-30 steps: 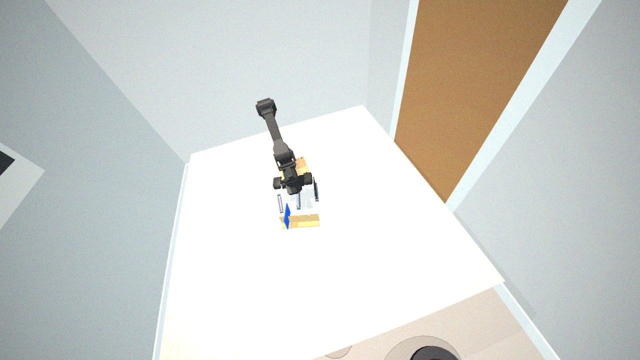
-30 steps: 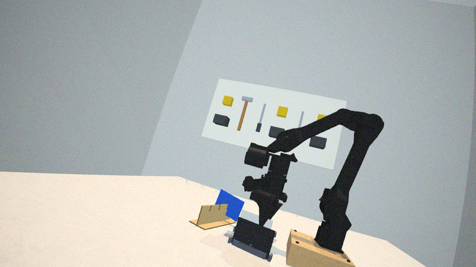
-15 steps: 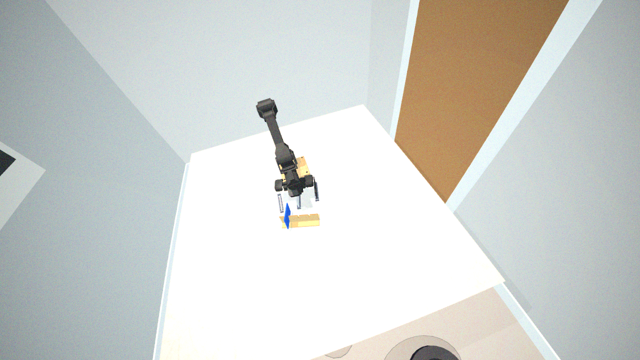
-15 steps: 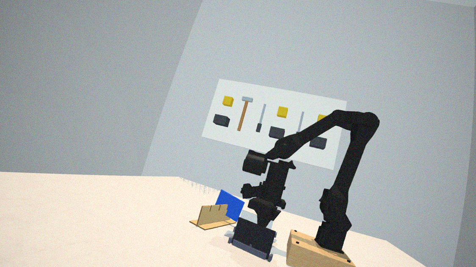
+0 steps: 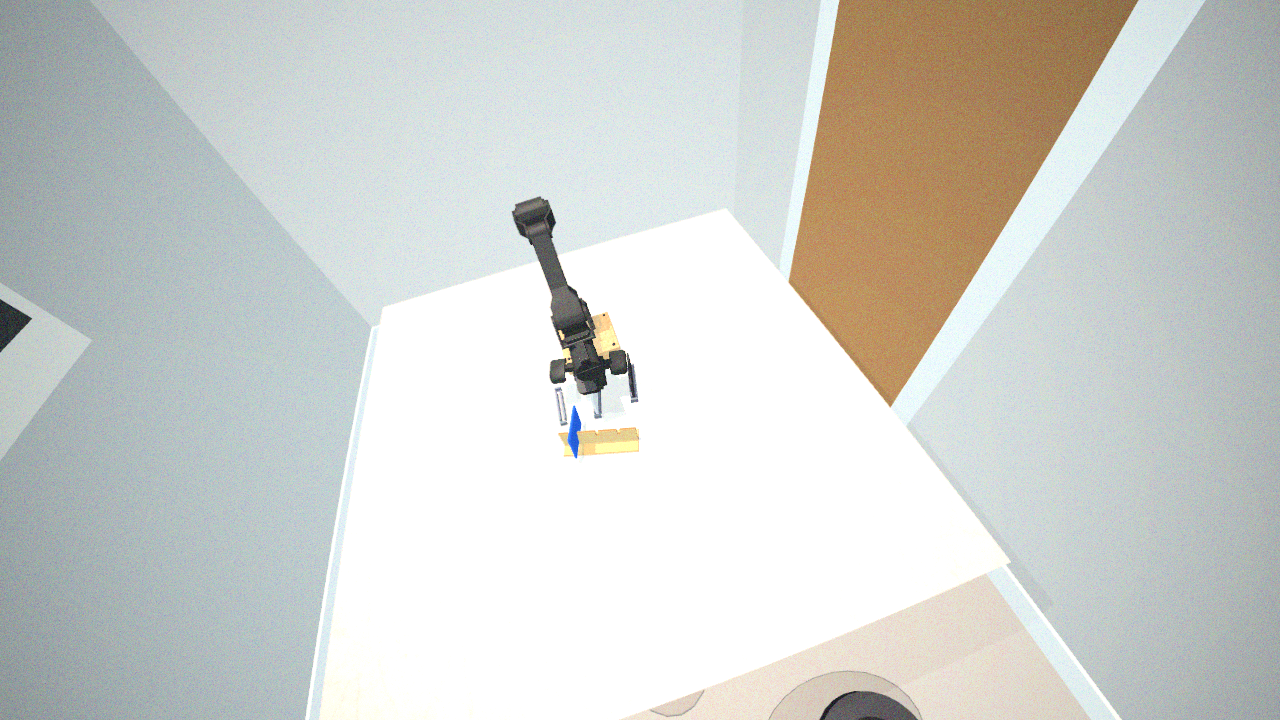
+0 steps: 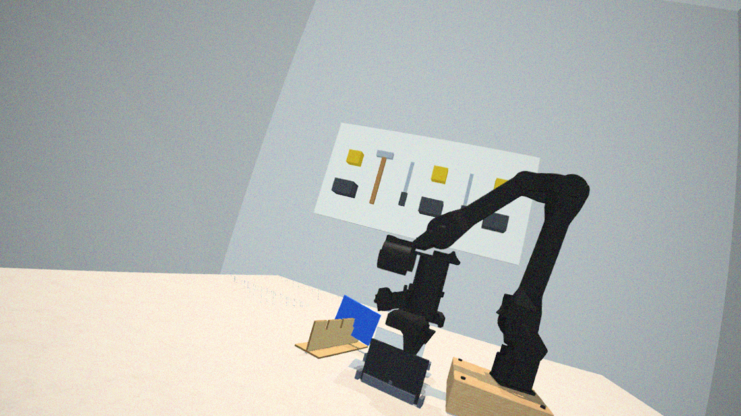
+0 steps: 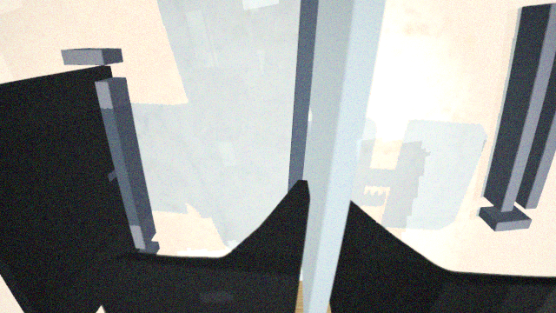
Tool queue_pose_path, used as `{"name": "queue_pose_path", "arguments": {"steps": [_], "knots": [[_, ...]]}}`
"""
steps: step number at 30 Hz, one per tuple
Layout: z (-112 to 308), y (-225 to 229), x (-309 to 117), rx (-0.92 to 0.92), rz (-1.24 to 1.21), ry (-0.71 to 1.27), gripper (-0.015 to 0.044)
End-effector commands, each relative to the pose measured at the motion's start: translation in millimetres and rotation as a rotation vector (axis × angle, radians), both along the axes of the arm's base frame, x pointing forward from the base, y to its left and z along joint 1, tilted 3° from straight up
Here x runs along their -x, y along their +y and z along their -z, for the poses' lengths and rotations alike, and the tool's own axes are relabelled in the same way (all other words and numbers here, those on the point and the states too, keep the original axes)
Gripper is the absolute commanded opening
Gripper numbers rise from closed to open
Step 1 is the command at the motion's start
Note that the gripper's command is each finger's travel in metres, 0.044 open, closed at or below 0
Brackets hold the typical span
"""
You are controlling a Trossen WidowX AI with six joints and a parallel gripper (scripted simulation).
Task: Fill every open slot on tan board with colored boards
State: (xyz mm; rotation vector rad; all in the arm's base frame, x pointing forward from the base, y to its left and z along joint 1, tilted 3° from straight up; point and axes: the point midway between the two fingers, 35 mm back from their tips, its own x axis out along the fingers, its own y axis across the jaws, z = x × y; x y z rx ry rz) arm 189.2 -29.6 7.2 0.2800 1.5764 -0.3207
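Note:
The tan board [image 5: 617, 445] [image 6: 325, 335] stands on its base, with a blue board [image 5: 573, 432] [image 6: 358, 319] upright and crosswise at one end. Two open slots show in its top edge. A pale blue board [image 7: 343, 130] stands upright in the middle holder [image 7: 302, 87]. My gripper [image 7: 311, 190] [image 6: 413, 349] is shut on this pale blue board, one fingertip on each face. A black board [image 6: 395, 365] [image 7: 52, 174] stands in its holder [image 6: 389, 387] [image 7: 126, 161] beside it. The pale board's notch is not visible.
An empty holder [image 5: 561, 407] [image 7: 518, 130] lies on the other side of the middle one. The arm's wooden base block [image 6: 494, 399] [image 5: 607, 331] stands behind the holders. A tool panel [image 6: 389, 226] hangs on the wall.

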Motion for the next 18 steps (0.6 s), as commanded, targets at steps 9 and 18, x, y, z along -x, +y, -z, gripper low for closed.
{"name": "queue_pose_path", "arguments": {"steps": [9,18], "knots": [[-14,1,-1,-0.003,-0.004,0.001,0.0000],[-30,1,-1,-0.003,-0.004,0.001,0.0000]]}}
